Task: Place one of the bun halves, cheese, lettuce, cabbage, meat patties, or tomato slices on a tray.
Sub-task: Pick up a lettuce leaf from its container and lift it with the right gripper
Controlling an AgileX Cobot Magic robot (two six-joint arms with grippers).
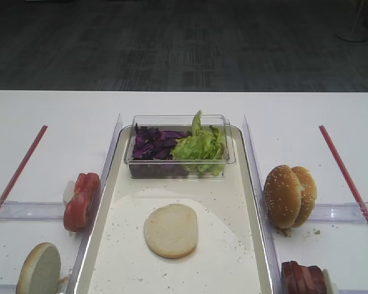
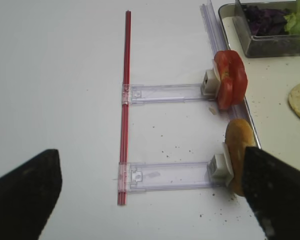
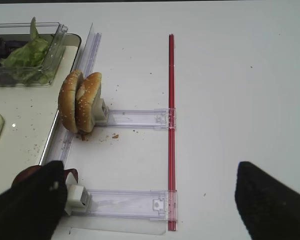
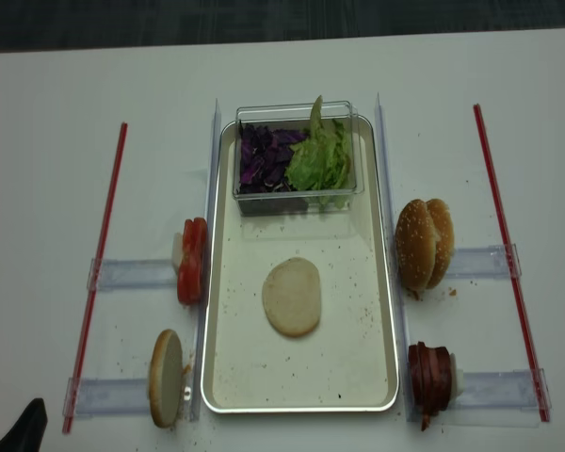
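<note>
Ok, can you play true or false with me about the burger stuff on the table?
1. A bun half lies flat on the tray. True.
2. The lettuce sits on the bare table. False: it shares a clear box with the purple cabbage.
3. The tomato slices stand left of the tray. True.
4. The meat patties are stacked on the tray. False: they stand outside it, on its right.
5. The right claw is open. True.

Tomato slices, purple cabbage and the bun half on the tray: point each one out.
tomato slices (image 1: pixel 81 201), exterior high view, on the red side of the stack.
purple cabbage (image 1: pixel 152 144), exterior high view, middle of the leaves.
bun half (image 4: pixel 291 297), realsense high view, centre of its pale cut face.
</note>
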